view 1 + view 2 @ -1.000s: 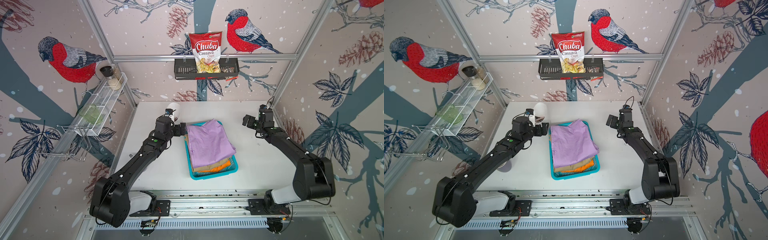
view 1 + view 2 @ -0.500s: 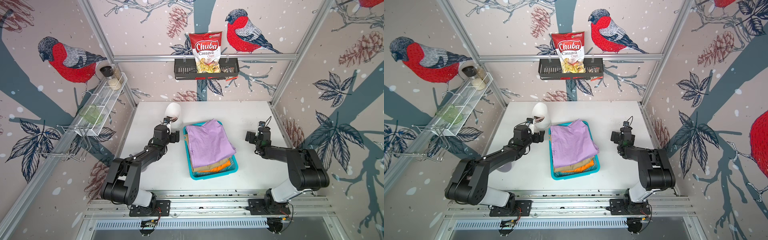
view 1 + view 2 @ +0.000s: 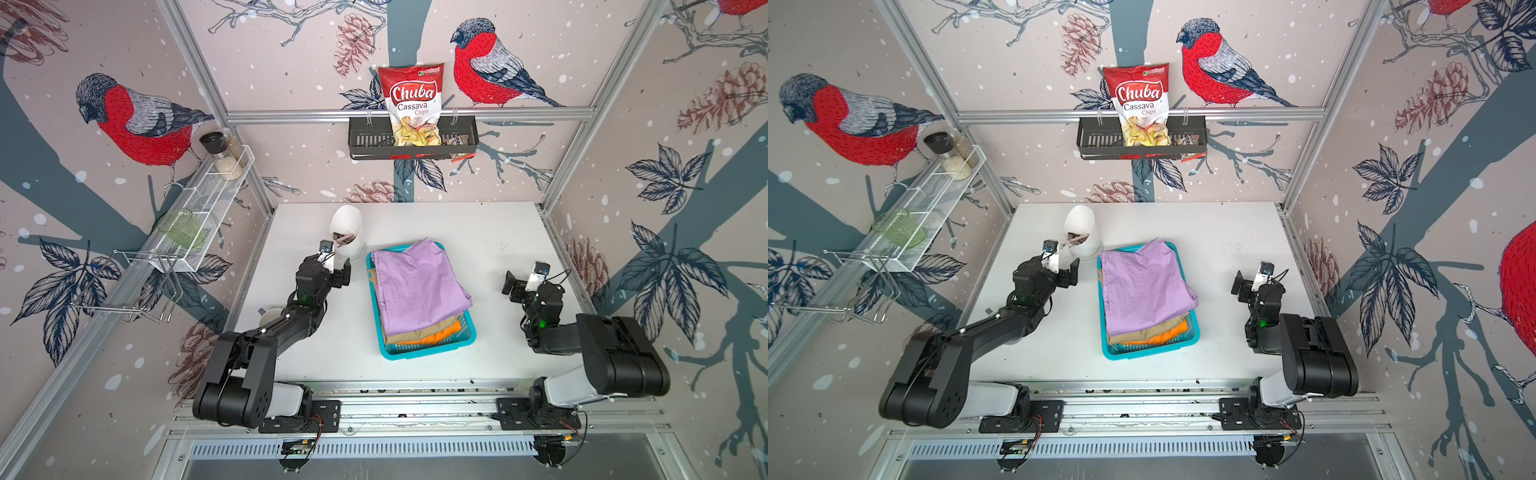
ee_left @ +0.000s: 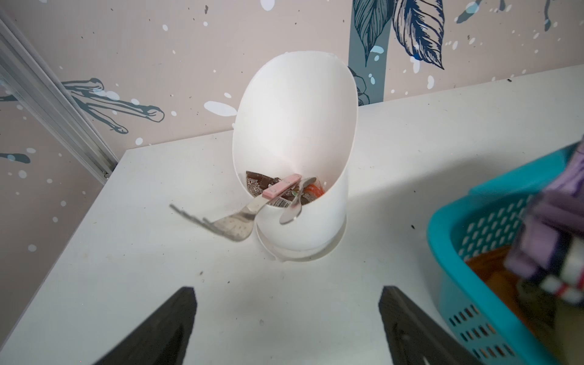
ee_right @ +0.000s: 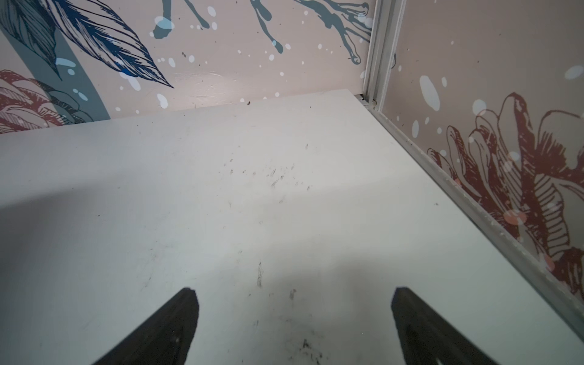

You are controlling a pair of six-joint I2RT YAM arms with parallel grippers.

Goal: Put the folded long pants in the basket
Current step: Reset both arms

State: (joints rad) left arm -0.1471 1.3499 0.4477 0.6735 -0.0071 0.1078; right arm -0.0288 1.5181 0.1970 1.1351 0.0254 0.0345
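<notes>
Your left gripper is hovering with its black jaws spread wide and empty at the bottom of its wrist frame. Your right gripper is doing likewise over the white table. At the centre of both top views, one rectangular turquoise slotted plastic basket is holding three folded long pants in a stack: the lilac pair on top, the thicker tan pair beneath, the orange pair lowest. They are looking soft, light and floppy, so if you are regripping, pinch a folded edge through every layer.
</notes>
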